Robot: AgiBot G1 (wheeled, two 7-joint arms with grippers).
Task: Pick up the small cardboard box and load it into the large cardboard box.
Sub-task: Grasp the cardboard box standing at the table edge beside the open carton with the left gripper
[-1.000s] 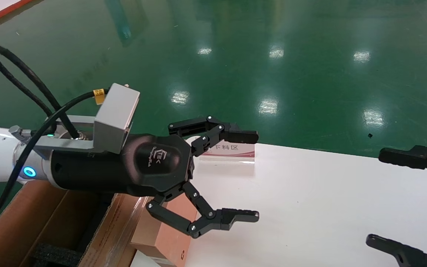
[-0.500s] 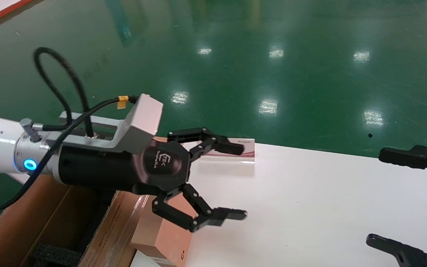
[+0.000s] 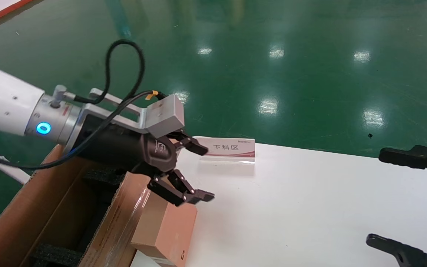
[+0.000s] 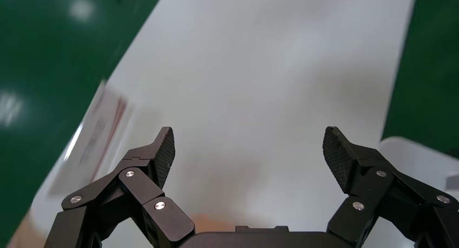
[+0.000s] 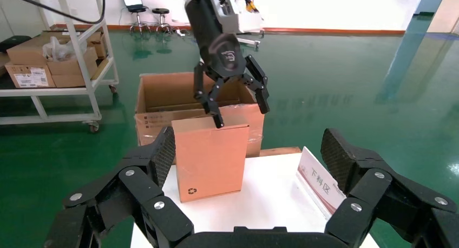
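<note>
The left tool [image 3: 193,172] hangs wide open just above the small cardboard box [image 3: 169,230]. The right tool [image 5: 246,156] waits wide open at the right.

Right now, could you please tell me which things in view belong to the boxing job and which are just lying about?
Belongs to the job:
- small cardboard box, upright at the table's edge
- large cardboard box, open, beside the table
- left pincer, open, hovering over the small box

Just lying about:
- sign stand on the white table
- right pincer, open, parked
- shelf cart carrying cartons
</note>
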